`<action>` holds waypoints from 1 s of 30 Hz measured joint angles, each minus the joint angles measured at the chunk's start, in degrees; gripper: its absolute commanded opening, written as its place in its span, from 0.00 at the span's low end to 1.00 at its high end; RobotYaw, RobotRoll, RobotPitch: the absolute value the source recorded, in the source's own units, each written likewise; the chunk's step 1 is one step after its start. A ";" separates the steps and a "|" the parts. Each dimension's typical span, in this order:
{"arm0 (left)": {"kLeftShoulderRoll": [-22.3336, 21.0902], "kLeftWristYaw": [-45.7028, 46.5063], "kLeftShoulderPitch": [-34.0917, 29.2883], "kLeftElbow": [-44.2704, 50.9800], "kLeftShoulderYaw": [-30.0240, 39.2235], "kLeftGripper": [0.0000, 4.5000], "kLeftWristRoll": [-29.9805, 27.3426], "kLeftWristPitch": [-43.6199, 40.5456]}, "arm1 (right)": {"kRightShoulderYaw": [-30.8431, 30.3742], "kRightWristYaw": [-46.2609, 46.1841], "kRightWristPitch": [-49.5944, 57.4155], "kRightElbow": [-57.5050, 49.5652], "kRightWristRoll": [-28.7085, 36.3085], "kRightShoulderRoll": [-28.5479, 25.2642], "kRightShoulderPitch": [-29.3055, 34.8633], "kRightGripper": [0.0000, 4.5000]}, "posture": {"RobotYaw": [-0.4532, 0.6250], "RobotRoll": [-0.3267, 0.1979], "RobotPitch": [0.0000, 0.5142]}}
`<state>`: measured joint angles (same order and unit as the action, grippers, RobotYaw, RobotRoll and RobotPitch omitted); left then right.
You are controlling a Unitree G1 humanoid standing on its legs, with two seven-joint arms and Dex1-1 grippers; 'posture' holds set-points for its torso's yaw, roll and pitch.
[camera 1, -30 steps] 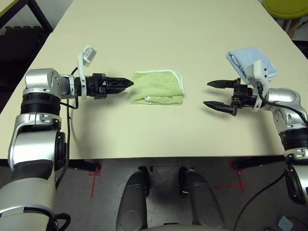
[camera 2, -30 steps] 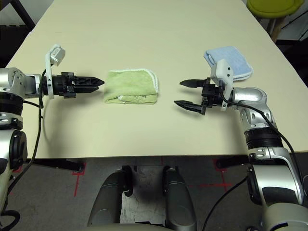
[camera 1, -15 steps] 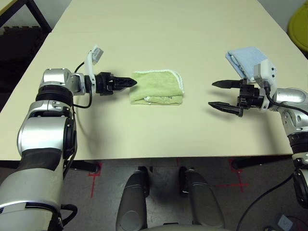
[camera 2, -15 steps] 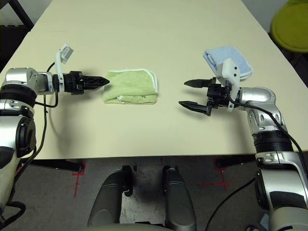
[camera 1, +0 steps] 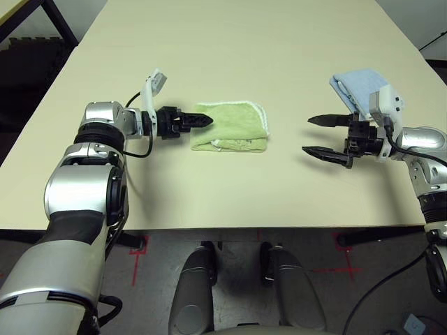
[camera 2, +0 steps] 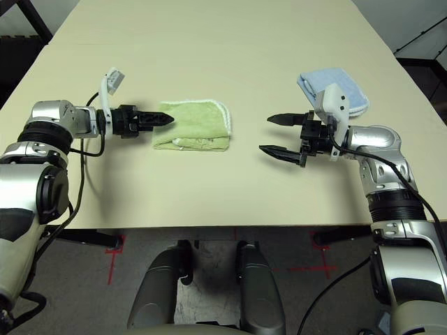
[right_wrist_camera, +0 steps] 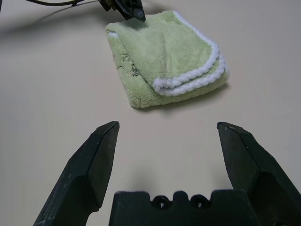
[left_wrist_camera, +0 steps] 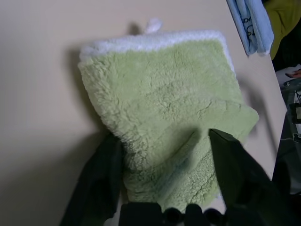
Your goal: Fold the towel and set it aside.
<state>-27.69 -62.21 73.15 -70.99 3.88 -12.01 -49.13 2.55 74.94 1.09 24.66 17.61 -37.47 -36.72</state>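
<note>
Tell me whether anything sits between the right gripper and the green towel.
Nothing visible does. Bare table lies between the open right gripper and the folded green towel. The left gripper is at the towel's far end, and the blue cloth lies off that line.

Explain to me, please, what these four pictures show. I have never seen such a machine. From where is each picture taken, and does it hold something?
This is a humanoid robot with two silver arms, working at a beige table. Two pictures come from cameras in its head, looking down. The other two come from a camera on each wrist, looking along that arm's black jaws.

On the table lie a folded green towel and, further right, a folded light blue cloth.

The left gripper has its open jaws at the towel's left edge, one on each side, but it is not gripping yet. The right gripper hangs open over bare table and holds nothing.
</note>
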 measured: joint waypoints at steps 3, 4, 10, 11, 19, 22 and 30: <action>0.24 0.34 0.05 -0.08 0.80 0.39 -0.01 -0.33 | 0.00 -0.14 -0.01 0.00 0.01 0.01 0.04 1.00 | 0.35 0.62 0.40; 0.46 0.36 0.15 -0.08 1.12 0.33 -0.01 -0.57 | 0.01 -0.21 -0.02 0.00 0.01 0.01 0.14 1.00 | 0.35 0.62 0.39; 1.46 0.80 0.44 -0.14 2.93 0.00 -0.16 -1.63 | 0.01 -0.85 -0.08 0.00 0.01 0.02 0.35 1.00 | 0.35 0.62 0.39; 1.48 0.90 0.46 -0.14 3.12 0.00 -0.20 -1.72 | 0.01 -0.93 -0.09 0.00 0.01 0.01 0.39 1.00 | 0.35 0.62 0.39; 0.70 3.59 0.50 -0.19 6.86 0.00 -1.30 -1.93 | 0.17 -2.23 -0.20 0.00 0.18 0.64 0.44 1.00 | 0.36 0.62 0.38; -0.77 8.36 0.49 -0.16 11.58 0.00 -3.75 -0.56 | 0.55 -3.40 -0.05 0.00 0.82 1.05 0.44 1.00 | 0.38 0.62 0.37; -2.54 13.45 -3.96 4.66 20.33 0.00 -10.38 -0.94 | 1.70 -7.31 1.13 -0.03 2.63 3.62 1.35 1.00 | 0.39 0.62 0.37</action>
<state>-30.23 -48.76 69.19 -66.33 24.20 -22.39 -50.07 4.25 67.62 2.21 24.63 20.24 -33.85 -35.37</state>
